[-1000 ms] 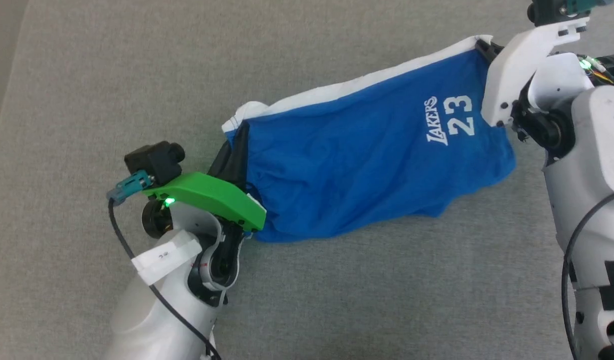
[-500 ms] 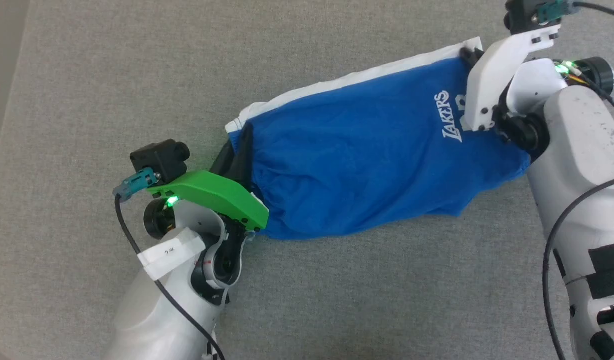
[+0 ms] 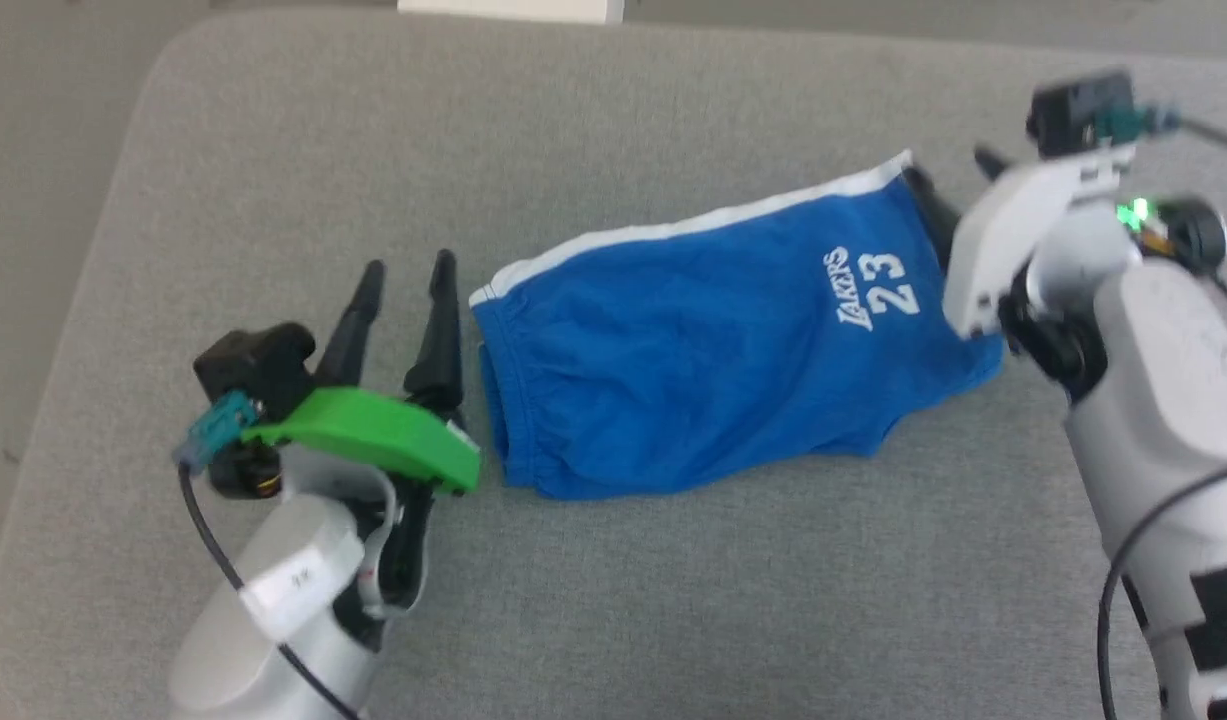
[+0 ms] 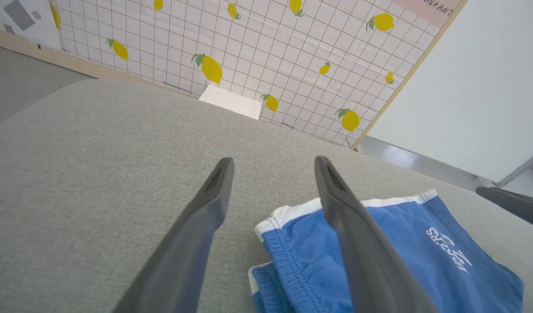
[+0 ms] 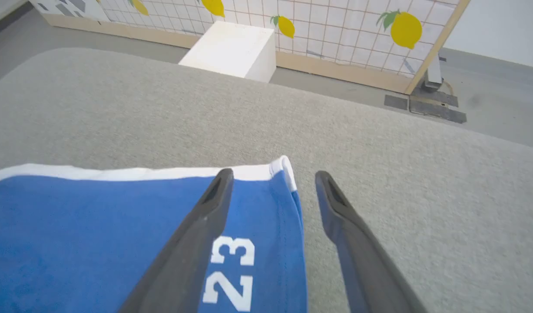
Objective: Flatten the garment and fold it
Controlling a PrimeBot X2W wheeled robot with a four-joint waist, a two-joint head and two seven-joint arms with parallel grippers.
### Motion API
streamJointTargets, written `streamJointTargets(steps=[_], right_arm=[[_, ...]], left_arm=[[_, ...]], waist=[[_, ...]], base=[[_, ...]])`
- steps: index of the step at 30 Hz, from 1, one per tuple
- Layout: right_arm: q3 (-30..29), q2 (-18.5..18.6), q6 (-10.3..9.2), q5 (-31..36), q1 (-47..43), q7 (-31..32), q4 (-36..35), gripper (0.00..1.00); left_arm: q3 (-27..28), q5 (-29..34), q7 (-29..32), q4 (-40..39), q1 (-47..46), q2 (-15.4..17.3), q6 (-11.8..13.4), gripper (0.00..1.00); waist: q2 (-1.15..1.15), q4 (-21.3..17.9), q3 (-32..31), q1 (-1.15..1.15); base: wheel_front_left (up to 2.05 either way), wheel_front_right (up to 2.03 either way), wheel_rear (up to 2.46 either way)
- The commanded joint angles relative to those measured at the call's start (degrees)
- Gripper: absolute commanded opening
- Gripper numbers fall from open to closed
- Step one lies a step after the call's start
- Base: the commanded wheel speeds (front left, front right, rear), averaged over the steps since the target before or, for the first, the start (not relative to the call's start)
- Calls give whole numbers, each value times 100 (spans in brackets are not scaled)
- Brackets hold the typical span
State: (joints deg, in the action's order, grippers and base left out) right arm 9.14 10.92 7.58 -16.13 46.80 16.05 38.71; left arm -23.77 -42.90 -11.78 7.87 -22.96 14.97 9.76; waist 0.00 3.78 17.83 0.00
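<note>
Blue shorts (image 3: 713,370) lie flat on the tabletop (image 3: 673,600), flattening seemingly done. Left end effector (image 3: 408,265) beside their waistband (image 3: 498,400), right end effector (image 5: 274,174) over their hem (image 5: 299,208), both gape empty; folding needs fresh grips.

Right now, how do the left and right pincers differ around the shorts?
The left pincer stands beside the waistband end of the shorts; the right pincer straddles the hem corner by the 23. The left pincer wears a green cover, the right a white cover. Both are open, holding nothing.
</note>
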Motion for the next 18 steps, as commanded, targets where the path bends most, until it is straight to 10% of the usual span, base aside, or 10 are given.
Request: streamJointTargets(steps=[1,7,18], right_arm=[[2,60,-9,93,-210,152,-46,100],[44,144,-9,317,-797,1246,-311,100],[-161,164,-9,975,-1150,2743,-824,100]], left_arm=[[-85,331,-105,-55,134,191,40,100],[-249,1245,-303,-358,624,408,202,100],[51,1565,-320,-504,1008,-135,10,100]], waist=[[0,-106,-446,0],[0,-105,-648,0],[0,261,-224,0]], base=[[0,0,0],[0,0,0],[0,0,0]])
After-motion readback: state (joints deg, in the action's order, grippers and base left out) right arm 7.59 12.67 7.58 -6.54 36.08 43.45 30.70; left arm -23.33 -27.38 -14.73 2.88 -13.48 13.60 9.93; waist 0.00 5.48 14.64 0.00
